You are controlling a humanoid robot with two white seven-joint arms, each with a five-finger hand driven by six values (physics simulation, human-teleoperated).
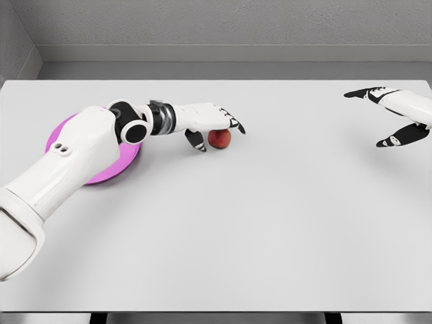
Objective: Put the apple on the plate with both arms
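A red apple (220,139) sits on the white table just right of the magenta plate (125,163). My left hand (217,133) reaches across the plate and covers the apple from above. Its thumb (197,141) is on the apple's left side and its black-tipped fingers (236,125) curl over the top and right side, but the hand is still open around the apple. My left arm hides most of the plate. Far off at the right edge of the view, my right hand (390,119) hovers open with its fingers spread, holding nothing.
The white table (270,223) stretches wide across the view, with a grey wall behind its far edge. Only the plate, the apple and my two arms are over it.
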